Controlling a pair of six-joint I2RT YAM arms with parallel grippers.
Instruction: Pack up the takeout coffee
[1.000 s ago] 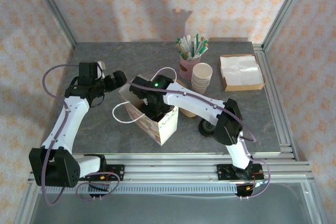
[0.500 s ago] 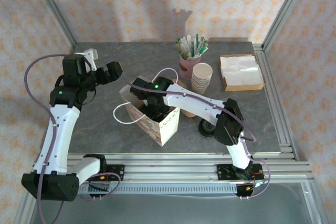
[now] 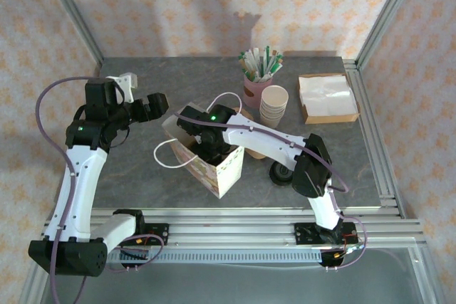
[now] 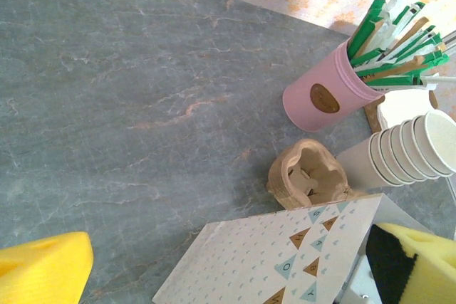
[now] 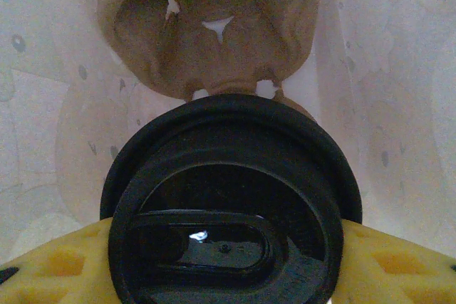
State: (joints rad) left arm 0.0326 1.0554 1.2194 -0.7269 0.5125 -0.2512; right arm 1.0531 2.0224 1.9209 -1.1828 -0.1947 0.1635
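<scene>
Grey table [image 3: 142,183]; bag [image 3: 226,170] holds takeout coffee [image 5: 228,197].

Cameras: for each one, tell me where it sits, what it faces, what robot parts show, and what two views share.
Top external: above and behind, looking down at the table; both arms, left gripper open.
Left wrist: faces down at the bag, pink pot; left fingers.
Right wrist: faces down inside the bag at the coffee; right fingers flank it.
Shared: top and left wrist show the bag, pot.
</scene>
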